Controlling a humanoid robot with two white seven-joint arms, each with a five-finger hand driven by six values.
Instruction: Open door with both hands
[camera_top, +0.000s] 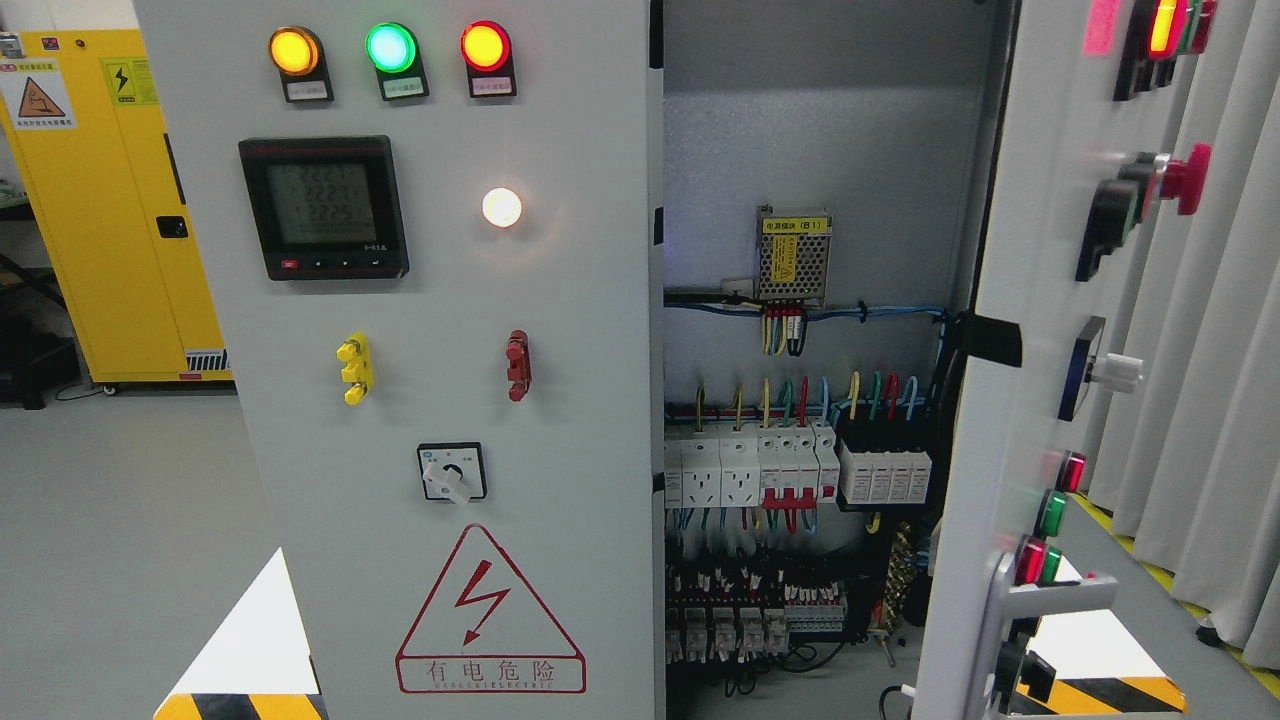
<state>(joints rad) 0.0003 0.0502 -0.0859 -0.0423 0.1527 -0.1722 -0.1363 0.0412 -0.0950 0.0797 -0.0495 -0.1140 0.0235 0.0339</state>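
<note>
1. Left door (450, 330) of the electrical cabinet is closed and fills my view from 9 to 12 o'clock.
2. On it: amber lamp (294, 51), green lamp (390, 47) and red lamp (485, 46) across the top, all lit. Digital meter (323, 207) sits below them, with a lit white lamp (501, 207) at its 3 o'clock.
3. Lower down on the same door: yellow terminal block (352, 369), red terminal block (517, 365), rotary selector switch (451, 472), then the red-outlined shock warning triangle (489, 612) at 6 o'clock.
4. Right door (1010, 400) is swung open, seen almost edge-on at 3 o'clock. Its buttons and lamps stick out sideways, including a red mushroom button (1185, 178).
5. Door handle (1050, 600) of the right door shows at about 5 o'clock, light grey.
6. Between the doors the interior is exposed: a power supply module (793, 255) with a yellow label, a breaker row (795, 470) under coloured wires, more terminals below.
7. Yellow safety cabinet (110, 200) stands at 10 o'clock, well apart behind the left door. Grey curtains (1220, 350) hang along the right edge.
8. Floor: black-and-yellow hazard tape (240, 705) at 7 o'clock, and more at 5 o'clock.
9. My hands: neither one is in view, nor either arm. Can't tell whether the fingers are spread or curled.
</note>
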